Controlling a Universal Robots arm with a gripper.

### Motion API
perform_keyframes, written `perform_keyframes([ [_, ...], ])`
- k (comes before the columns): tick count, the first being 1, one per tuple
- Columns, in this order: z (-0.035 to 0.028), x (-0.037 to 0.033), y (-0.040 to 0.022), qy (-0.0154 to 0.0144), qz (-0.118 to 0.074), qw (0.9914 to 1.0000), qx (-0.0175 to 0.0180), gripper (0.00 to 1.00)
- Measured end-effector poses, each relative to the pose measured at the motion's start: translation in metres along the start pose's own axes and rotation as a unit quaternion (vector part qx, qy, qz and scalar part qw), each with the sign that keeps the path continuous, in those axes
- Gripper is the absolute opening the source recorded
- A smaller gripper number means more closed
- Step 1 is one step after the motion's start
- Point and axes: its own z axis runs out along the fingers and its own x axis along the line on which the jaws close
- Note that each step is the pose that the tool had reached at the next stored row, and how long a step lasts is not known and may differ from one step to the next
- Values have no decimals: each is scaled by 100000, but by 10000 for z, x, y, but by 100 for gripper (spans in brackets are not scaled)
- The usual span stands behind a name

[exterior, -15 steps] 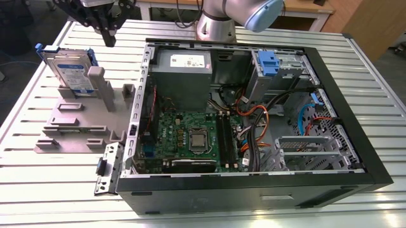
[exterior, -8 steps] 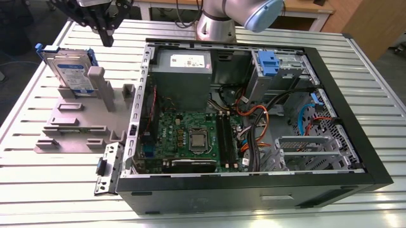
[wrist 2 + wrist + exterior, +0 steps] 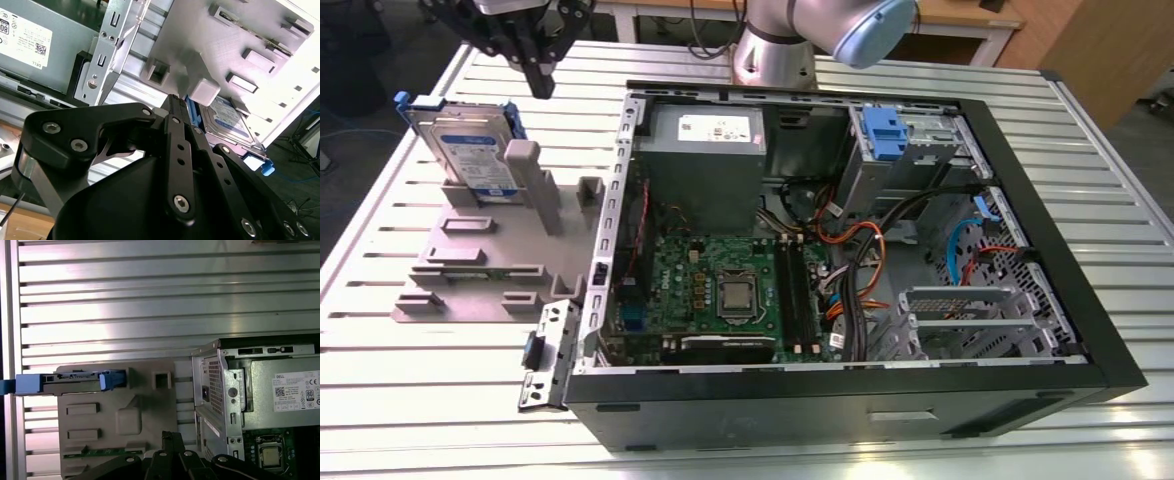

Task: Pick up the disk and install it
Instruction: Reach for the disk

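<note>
1. Exterior view: the gripper hangs over the far part of the slatted table, toward the exterior view's left. Its fingers are clenched together on nothing.
   - The tips are near the upper corner of the disk, not touching it.
   - The disk stands upright on edge in a far slot of the grey stand, label facing near, blue rail round its edges.
   - The stand sits just beside the open computer case, on the exterior view's left.
   - Inside the case, the power supply is far and the motherboard is nearer.
2. Second wrist view: the gripper is clenched and empty. Beyond the tips, the disk sits in the stand with its label showing. The case frame and the power supply are alongside.
3. First wrist view: the disk is seen edge-on in its slot, with blue rail at both ends. The gripper, clenched, is over the stand, apart from the disk. The case is beside the stand, on the table.
</note>
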Motion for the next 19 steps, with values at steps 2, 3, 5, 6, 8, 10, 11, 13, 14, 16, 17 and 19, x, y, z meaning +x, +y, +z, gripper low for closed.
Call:
perform_keyframes([
  [2,1,10,-1,5,0,100000,0,11],
  [3,2,15,-1,7,-1,100000,1,11],
  [5,3,25,-2,13,-1,100000,-1,11],
  [6,4,29,-2,12,-3,100000,-1,11],
  [8,4,37,-2,16,-3,100000,4,11],
  [10,6,43,-3,23,-3,100000,1,11],
  [11,6,46,-3,43,0,100000,4,11],
  [13,7,55,-4,52,3,100000,-6,11],
  [14,7,60,-4,56,4,100000,-10,11],
  [16,9,71,-4,64,2,100000,-13,11],
  [17,9,76,-4,70,1,100000,-15,11],
  [19,11,85,-3,97,4,100000,-22,11],
])
